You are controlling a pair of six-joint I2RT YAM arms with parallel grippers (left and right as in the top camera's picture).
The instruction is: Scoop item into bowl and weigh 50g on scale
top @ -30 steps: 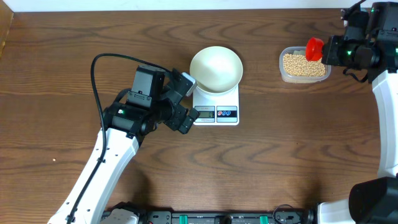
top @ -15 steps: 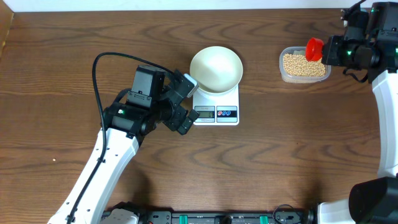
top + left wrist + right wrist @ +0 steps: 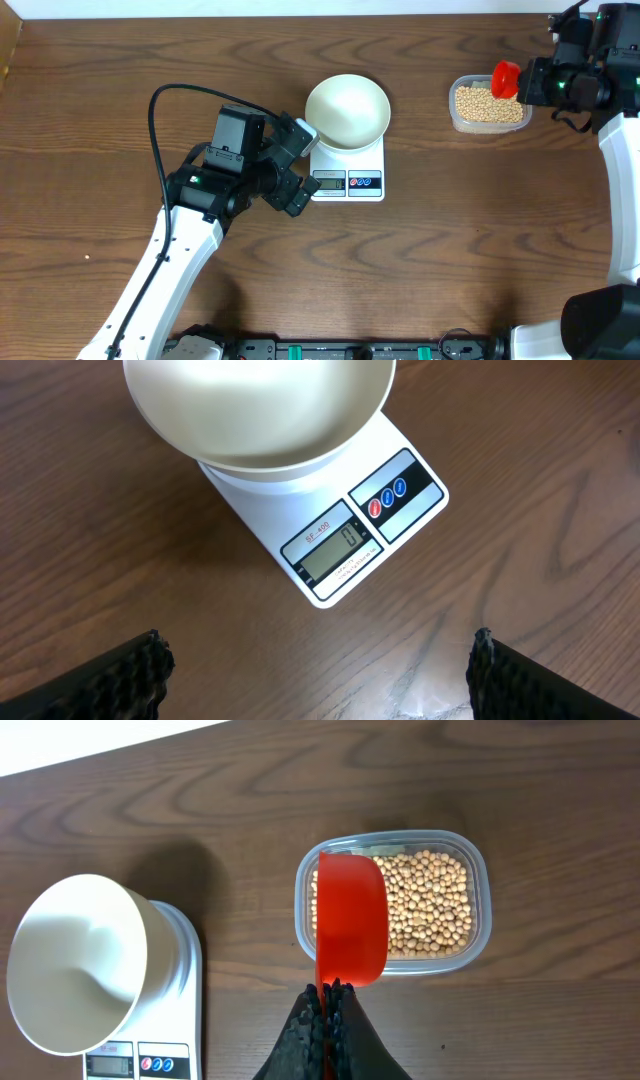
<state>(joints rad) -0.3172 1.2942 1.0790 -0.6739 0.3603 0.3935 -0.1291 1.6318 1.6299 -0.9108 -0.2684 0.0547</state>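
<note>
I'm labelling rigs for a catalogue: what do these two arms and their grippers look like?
The left arm and right arm have white links, black wrist housings and a small green light each. A black cable loops from the left one. The left gripper has black, ridged fingers.

Left wrist view: the top edge cuts off the bowl (image 3: 260, 410), which hides most of the scale (image 3: 372, 528) platform; only the tips of the left gripper (image 3: 320, 678) show at the bottom corners. Right wrist view: the red scoop (image 3: 350, 925) covers part of the beans (image 3: 430, 910), its handle buried in the right gripper (image 3: 326, 1005). Overhead view: the display (image 3: 329, 181) digits are too small to read.
</note>
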